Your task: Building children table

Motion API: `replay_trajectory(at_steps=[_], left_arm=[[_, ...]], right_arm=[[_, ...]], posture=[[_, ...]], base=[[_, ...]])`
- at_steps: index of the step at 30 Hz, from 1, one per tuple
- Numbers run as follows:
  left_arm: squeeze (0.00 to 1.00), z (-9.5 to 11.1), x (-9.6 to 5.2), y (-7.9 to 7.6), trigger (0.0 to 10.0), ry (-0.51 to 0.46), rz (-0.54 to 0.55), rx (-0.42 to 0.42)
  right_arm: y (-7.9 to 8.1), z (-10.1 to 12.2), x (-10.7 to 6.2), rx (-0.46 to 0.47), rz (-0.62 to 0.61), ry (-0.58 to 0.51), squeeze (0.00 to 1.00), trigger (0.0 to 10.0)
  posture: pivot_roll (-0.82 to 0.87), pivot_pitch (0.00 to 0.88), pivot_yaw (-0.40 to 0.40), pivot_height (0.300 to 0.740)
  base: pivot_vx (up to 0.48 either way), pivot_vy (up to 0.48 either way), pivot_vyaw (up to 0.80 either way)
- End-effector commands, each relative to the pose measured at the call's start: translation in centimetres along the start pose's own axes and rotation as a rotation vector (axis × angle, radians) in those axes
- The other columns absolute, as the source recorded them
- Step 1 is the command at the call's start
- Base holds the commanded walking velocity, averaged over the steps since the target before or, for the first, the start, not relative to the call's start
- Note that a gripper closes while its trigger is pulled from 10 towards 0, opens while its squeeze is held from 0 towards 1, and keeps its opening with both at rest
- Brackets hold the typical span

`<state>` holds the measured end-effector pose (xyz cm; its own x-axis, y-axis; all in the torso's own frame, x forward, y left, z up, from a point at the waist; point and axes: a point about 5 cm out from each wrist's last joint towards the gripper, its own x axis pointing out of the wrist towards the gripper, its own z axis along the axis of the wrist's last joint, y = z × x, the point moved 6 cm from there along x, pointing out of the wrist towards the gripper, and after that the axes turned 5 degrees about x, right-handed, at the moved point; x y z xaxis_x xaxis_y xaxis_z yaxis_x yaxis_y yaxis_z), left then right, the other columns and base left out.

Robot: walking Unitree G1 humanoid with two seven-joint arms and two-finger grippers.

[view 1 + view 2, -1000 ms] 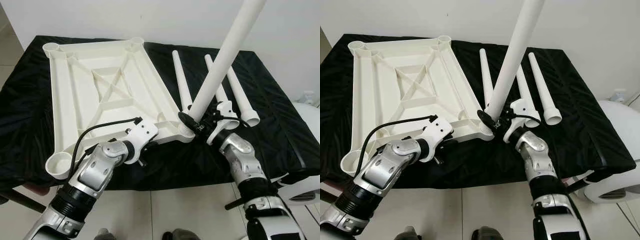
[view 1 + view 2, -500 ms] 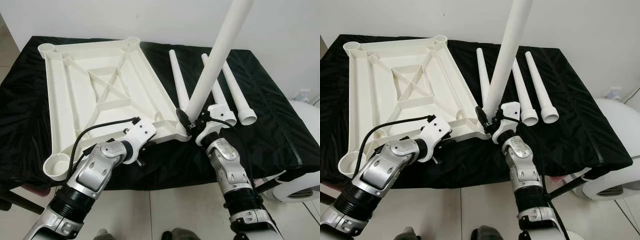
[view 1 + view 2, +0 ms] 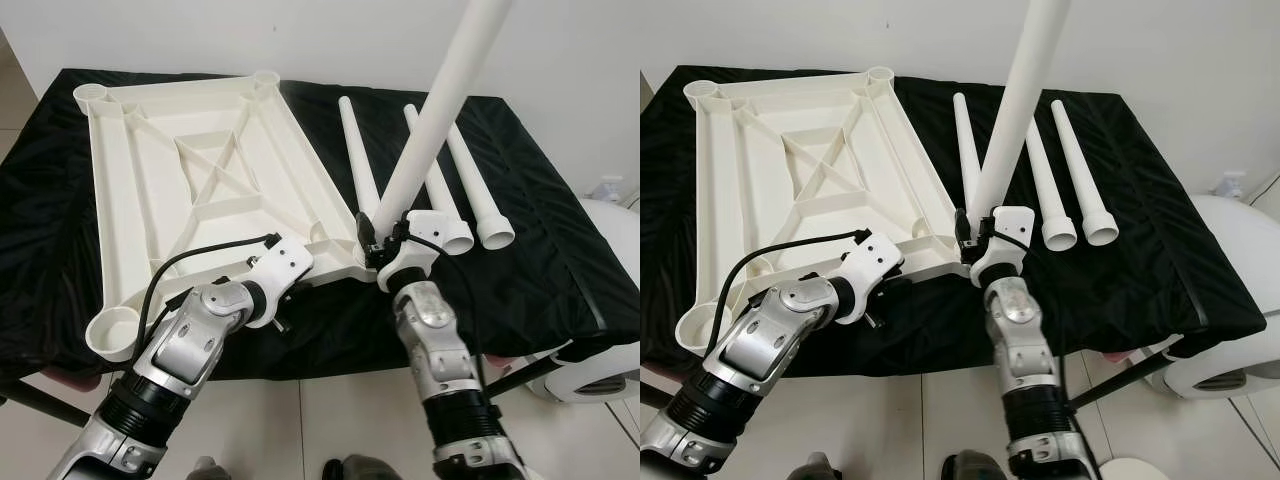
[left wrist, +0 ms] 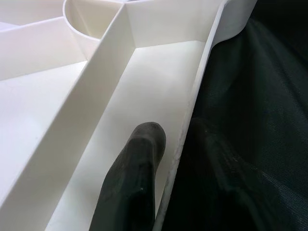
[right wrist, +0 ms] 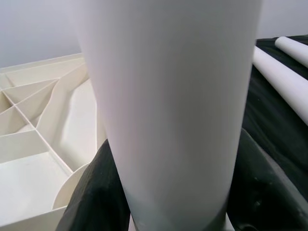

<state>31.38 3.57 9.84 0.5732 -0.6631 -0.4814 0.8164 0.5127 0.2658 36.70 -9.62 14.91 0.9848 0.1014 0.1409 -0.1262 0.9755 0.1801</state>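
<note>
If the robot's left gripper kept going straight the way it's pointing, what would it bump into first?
Probably the upside-down white tabletop. The left gripper already has one of its black fingers inside the near edge channel, pointing along it toward a round leg socket; the depth is uncertain.

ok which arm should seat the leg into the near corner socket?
Right. The right gripper already grips the raised leg at its base, just above the tabletop's near-right socket. The left gripper is busy bracing the tabletop's near rim, one of its fingers inside.
</note>
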Motion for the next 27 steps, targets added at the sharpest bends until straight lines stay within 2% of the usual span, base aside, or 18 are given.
replay_trajectory(at_steps=[1, 7, 16, 17, 27], left_arm=[[0.00, -1.2, 0.6, -2.6, 10.0, 0.040, -0.092, -0.024], [0.00, -1.3, 0.6, -2.6, 10.0, 0.041, -0.094, -0.021], [0.00, -1.2, 0.7, -2.6, 10.0, 0.038, -0.099, -0.016], [0.00, -1.1, 0.7, -2.7, 10.0, 0.037, -0.099, -0.015], [0.00, -1.1, 0.7, -2.7, 10.0, 0.037, -0.103, -0.012]], right_arm=[[-0.5, -1.6, -0.4, 0.000, -0.038, 0.067, 0.00, 10.0], [-0.6, -1.5, -0.4, -0.003, -0.040, 0.066, 0.00, 10.0], [-1.6, -1.1, -0.4, -0.007, -0.081, 0.055, 0.00, 10.0], [-2.2, -1.2, -0.5, 0.006, -0.099, 0.059, 0.00, 10.0], [-2.9, -1.1, -0.7, 0.037, -0.119, 0.053, 0.00, 10.0]], posture=[[0.02, 0.051, -0.074, 0.740], [0.02, 0.044, -0.074, 0.740], [0.01, 0.033, -0.074, 0.740], [0.01, 0.030, -0.074, 0.740], [0.02, 0.027, -0.068, 0.740]], base=[[0.000, 0.000, 0.00], [0.000, 0.000, 0.00], [0.000, 0.000, 0.00], [0.000, 0.000, 0.00], [0.000, 0.000, 0.00]])
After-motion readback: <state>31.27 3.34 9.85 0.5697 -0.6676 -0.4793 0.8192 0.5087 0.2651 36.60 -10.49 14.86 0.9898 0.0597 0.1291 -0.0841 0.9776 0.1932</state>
